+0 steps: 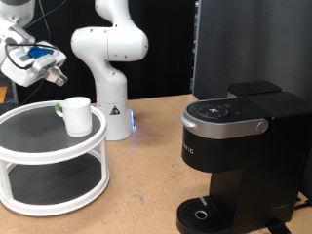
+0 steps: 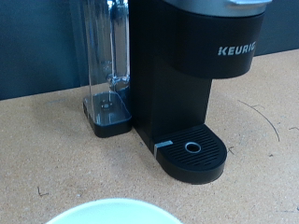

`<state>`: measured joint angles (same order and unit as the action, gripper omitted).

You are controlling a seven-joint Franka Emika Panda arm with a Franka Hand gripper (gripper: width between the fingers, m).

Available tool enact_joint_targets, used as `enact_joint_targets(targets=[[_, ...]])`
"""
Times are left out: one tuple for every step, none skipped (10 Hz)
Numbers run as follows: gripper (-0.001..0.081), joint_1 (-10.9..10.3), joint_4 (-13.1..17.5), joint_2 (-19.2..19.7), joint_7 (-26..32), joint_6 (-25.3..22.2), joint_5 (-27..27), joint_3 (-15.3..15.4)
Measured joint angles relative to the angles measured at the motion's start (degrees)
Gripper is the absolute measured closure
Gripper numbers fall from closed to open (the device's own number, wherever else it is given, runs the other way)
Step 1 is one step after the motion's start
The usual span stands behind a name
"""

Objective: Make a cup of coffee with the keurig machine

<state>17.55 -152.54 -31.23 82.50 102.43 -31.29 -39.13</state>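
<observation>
You have a round white two-tier stand (image 1: 39,156) at the exterior view's left, resting on the brown wooden tabletop (image 1: 141,180); its upper shelf sits on thin white posts above the lower one; beyond the tabletop, to the stand's upper right in the exterior view, a dark panel (image 1: 249,44) fills the background; the tabletop's surface shows faint scratches.

Gripper (image 1: 60,76): fingertips too small and blurred in the exterior view to read their spread. Cup (image 2: 114,212): only a rim sliver in the wrist view, cut by the frame edge. Keurig machine (image 2: 192,70): top cropped in the wrist view; its base (image 1: 207,214) is cut in the exterior view.
</observation>
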Motion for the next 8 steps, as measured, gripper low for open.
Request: enact_joint_targets(targets=[[0.0804,0.34,-0.70,-0.01,0.84,0.83,0.05,-0.04],[0.0804,0.67,-1.38,-0.01,1.49,1.91,0.02,-0.13],[0.0763,0.84,-1.96,-0.01,2.06,2.84,-0.16,-0.41],[0.0612,0.90,-2.47,-0.01,2.57,3.88,-0.31,-0.82],[0.0612,0.94,-2.88,-0.01,3.00,4.48,-0.35,-1.16],[0.0446,0.95,-3.20,-0.01,3.29,4.91,-0.35,-1.44],[0.0306,0.96,-3.66,-0.01,3.64,5.74,-0.35,-1.65],[0.0306,0.96,-4.25,-0.01,3.98,6.76,-0.51,-1.89]])
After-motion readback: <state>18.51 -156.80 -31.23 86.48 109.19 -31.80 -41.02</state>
